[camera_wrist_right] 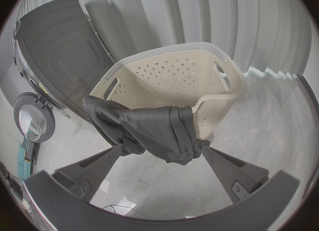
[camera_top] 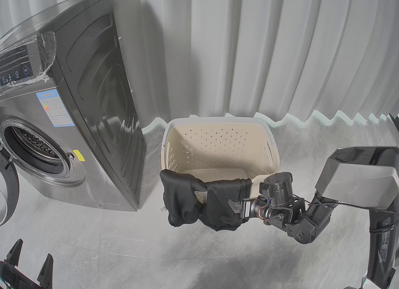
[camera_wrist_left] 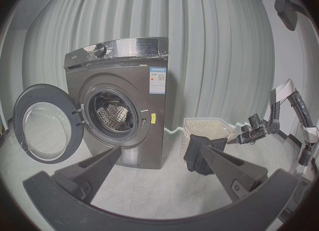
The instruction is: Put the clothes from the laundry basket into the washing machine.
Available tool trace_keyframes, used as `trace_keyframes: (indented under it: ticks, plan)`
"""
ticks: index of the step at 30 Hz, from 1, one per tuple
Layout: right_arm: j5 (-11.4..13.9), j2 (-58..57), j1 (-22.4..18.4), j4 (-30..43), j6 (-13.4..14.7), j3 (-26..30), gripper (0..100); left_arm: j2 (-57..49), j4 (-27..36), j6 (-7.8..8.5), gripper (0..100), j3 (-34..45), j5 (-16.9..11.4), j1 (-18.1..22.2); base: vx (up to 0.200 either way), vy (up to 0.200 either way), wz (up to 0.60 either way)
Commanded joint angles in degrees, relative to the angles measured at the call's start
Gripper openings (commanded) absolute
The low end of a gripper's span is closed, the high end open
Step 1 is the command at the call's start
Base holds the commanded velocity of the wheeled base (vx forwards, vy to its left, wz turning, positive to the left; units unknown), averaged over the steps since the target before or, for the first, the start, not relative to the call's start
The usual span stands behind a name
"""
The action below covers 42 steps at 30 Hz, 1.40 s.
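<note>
A black garment (camera_top: 195,202) hangs over the front rim of the cream laundry basket (camera_top: 220,120), most of it dangling outside. My right gripper (camera_top: 236,207) is at the garment's right end, by the basket's front right corner. In the right wrist view the garment (camera_wrist_right: 156,128) hangs between the widely spread fingers of the open right gripper (camera_wrist_right: 161,152). The grey washing machine (camera_top: 83,94) stands left of the basket with its round door (camera_wrist_left: 46,125) swung open. My left gripper (camera_top: 31,260) is low at the near left, open and holding nothing.
White curtains (camera_top: 257,40) close off the back. The basket (camera_wrist_left: 206,122) sits close to the machine's side panel. Bare grey floor (camera_top: 124,240) lies between me, the machine's drum opening (camera_top: 35,148) and the basket.
</note>
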<state>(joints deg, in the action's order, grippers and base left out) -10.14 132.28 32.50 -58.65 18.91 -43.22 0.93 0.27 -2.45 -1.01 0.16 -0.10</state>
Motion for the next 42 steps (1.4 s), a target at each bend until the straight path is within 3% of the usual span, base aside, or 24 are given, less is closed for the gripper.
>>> trace_keyframes:
  ticks: [1,26,39,40,42]
  plan:
    - [0.04,3.95,0.02,0.47,-0.01,-3.54,100,-0.93,0.0,-0.01,100,0.92,0.02,0.01,0.0,0.0,0.0]
    - [0.12,11.51,0.11,2.4,0.16,-16.37,100,-0.93,0.0,-0.1,100,0.92,0.02,0.01,0.0,0.0,0.0]
    - [0.21,13.35,0.2,2.22,0.16,-19.19,100,-0.93,0.0,-0.1,100,0.92,0.02,0.01,0.0,0.0,0.0]
    - [0.21,13.35,0.2,2.22,0.16,-19.1,0,-0.93,0.0,-0.1,100,0.92,0.02,0.01,0.0,0.0,0.0]
    - [0.21,13.44,0.2,2.05,0.16,-19.1,0,-0.93,0.0,-0.1,100,0.92,0.02,0.01,0.0,0.0,0.0]
